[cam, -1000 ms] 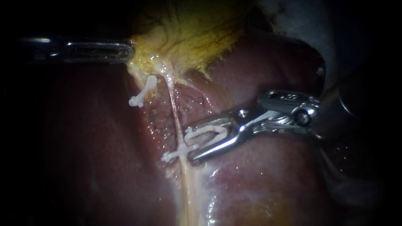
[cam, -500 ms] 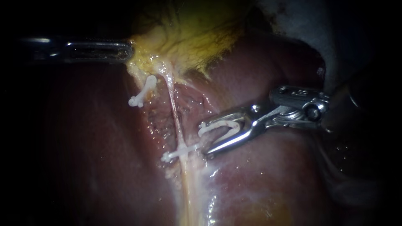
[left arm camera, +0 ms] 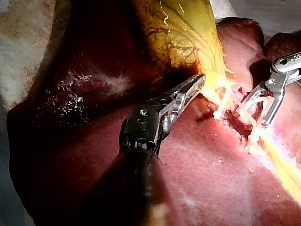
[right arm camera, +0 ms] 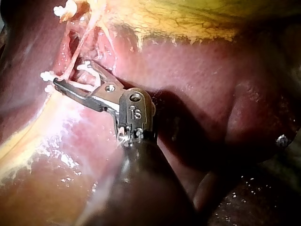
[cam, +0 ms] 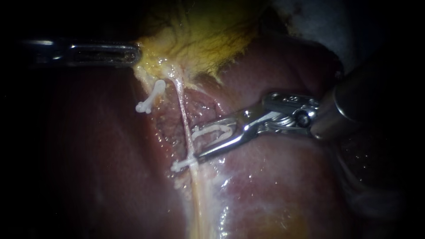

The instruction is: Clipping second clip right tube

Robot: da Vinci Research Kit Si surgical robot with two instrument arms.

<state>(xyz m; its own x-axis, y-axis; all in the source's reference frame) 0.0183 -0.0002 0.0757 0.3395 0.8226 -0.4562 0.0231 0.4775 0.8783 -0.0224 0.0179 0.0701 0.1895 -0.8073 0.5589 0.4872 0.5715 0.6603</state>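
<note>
Since half a second ago the right instrument has slid toward the right tube, and more of its dark shaft shows at the view's right edge. Its jaw tips, then well short of the tube, now reach it.

The tube is a thin pale strand that runs down from the yellow base of the gallbladder across raw red tissue. Lower down it widens into a pale band. A closed clip sits across the tube near that widening, with its knobbed end sticking out on the side away from the right instrument.

Just above that clip the right instrument's jaws stand apart and carry an open clip, one white leg along each jaw. The lower jaw's tip lies just beside the closed clip. I cannot tell from any view whether the tube already lies inside the open clip or only at its mouth.

A far clip lies up and to the left of the tube, apart from it, below the gallbladder's pale edge.

The left instrument comes in level from the left, and its jaws are clamped on the gallbladder's pale yellow edge. The liver lies wet and dark red all around.
</note>
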